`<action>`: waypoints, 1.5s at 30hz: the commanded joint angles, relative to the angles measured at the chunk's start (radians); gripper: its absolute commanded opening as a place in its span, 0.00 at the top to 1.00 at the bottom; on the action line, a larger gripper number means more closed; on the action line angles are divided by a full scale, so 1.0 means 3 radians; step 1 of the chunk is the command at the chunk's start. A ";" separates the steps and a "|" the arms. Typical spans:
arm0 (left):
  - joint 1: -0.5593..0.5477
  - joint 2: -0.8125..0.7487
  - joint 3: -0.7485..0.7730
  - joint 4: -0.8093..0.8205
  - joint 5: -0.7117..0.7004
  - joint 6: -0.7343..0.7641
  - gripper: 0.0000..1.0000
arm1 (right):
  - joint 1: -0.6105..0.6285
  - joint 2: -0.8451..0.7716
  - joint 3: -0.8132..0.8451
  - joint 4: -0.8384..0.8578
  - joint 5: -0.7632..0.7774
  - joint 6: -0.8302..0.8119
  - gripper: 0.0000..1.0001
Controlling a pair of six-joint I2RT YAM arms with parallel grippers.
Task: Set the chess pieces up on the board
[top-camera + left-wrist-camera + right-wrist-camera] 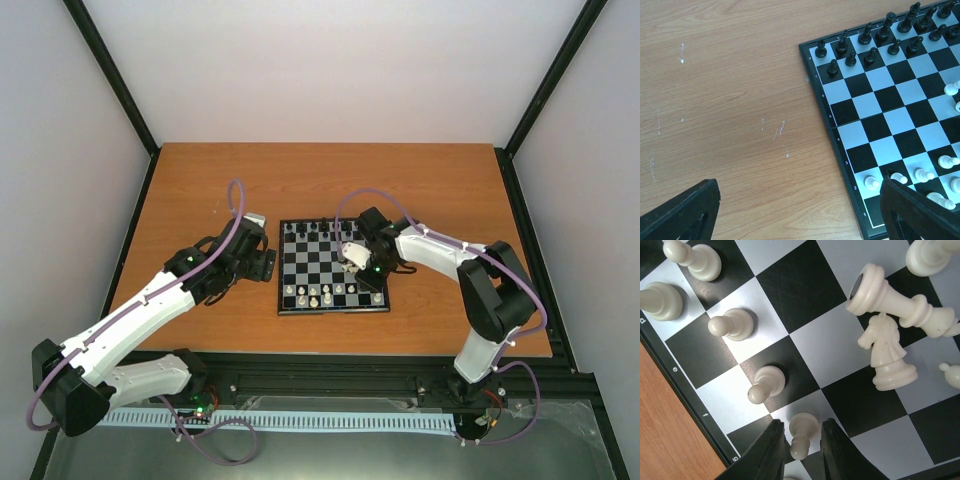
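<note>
One pawn (801,434) between R fingers (767,457), wrist-cam

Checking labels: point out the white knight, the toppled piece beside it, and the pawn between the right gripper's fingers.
white knight (887,357), right wrist view, body
toppled piece (901,302), right wrist view, stem
pawn (801,432), right wrist view, body

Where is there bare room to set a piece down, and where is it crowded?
Free: the board's middle rows on its left half, between the black pieces and the white pawns; also the table left of the board. Crowded: the right side, where the right claw straddles a pawn beside a toppled piece and a knight.
</note>
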 commanded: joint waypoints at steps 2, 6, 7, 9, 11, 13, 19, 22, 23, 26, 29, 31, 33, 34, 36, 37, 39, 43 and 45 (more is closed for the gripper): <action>0.0029 0.0015 0.0028 0.0006 0.0018 0.0054 0.11 | -0.0006 -0.0184 0.0068 0.0003 -0.0071 0.0035 0.73; 0.0028 0.0021 0.0030 0.0008 0.0030 0.0054 0.11 | -0.0032 -0.0351 0.0153 -0.0080 -0.0081 0.0023 0.69; 0.0028 0.0021 0.0033 0.0009 0.0031 0.0052 0.11 | -0.0051 -0.0381 0.0185 -0.0103 -0.0101 0.0024 0.68; 0.0028 0.0017 0.0027 0.0007 0.0032 0.0053 0.11 | -0.0094 -0.0415 0.0263 -0.0172 -0.0139 0.0024 0.67; 0.0028 0.0016 0.0029 0.0013 0.0039 0.0052 0.11 | -0.0121 -0.0429 0.0357 -0.0229 -0.0143 0.0031 0.66; 0.0028 0.0016 0.0034 0.0010 0.0041 0.0053 0.11 | -0.0137 -0.0422 0.0463 -0.0266 -0.0107 0.0033 0.66; 0.0029 0.0001 0.0029 0.0014 0.0036 0.0052 0.11 | -0.0144 -0.0201 0.0842 -0.0337 -0.0018 0.0074 0.65; 0.0028 0.0001 0.0029 0.0011 0.0037 0.0053 0.11 | -0.0144 0.0012 0.1051 -0.0386 -0.0015 0.0104 0.65; 0.0028 0.0000 0.0030 0.0014 0.0041 0.0052 0.11 | -0.0144 0.0088 0.1118 -0.0402 -0.0032 0.0111 0.65; 0.0028 -0.0009 0.0023 0.0011 0.0047 0.0056 0.11 | -0.0144 0.0314 0.1292 -0.0435 -0.0083 0.0146 0.65; 0.0028 -0.0020 0.0024 0.0017 0.0043 0.0057 0.11 | -0.0134 0.0549 0.1437 -0.0496 -0.0166 0.0166 0.64; 0.0028 -0.0025 0.0020 0.0020 0.0046 0.0057 0.11 | -0.0117 0.0679 0.1502 -0.0518 -0.0192 0.0178 0.64; 0.0028 -0.0025 0.0022 0.0016 0.0050 0.0058 0.11 | -0.0084 0.0795 0.1541 -0.0531 -0.0172 0.0178 0.64; 0.0028 -0.0025 0.0024 0.0018 0.0051 0.0058 0.11 | -0.0070 0.0834 0.1552 -0.0532 -0.0159 0.0176 0.64; 0.0028 -0.0025 0.0021 0.0020 0.0055 0.0057 0.11 | -0.0050 0.0888 0.1555 -0.0502 -0.0124 0.0202 0.64; 0.0028 -0.0028 0.0021 0.0020 0.0053 0.0057 0.11 | -0.0041 0.0917 0.1550 -0.0491 -0.0109 0.0213 0.64; 0.0028 -0.0028 0.0020 0.0020 0.0051 0.0060 0.11 | -0.0029 0.0961 0.1551 -0.0475 -0.0064 0.0226 0.64; 0.0028 -0.0031 0.0025 0.0019 0.0056 0.0059 0.11 | -0.0021 0.1018 0.1543 -0.0440 -0.0034 0.0241 0.64; 0.0028 -0.0030 0.0020 0.0019 0.0061 0.0059 0.11 | -0.0018 0.1043 0.1540 -0.0440 -0.0050 0.0247 0.66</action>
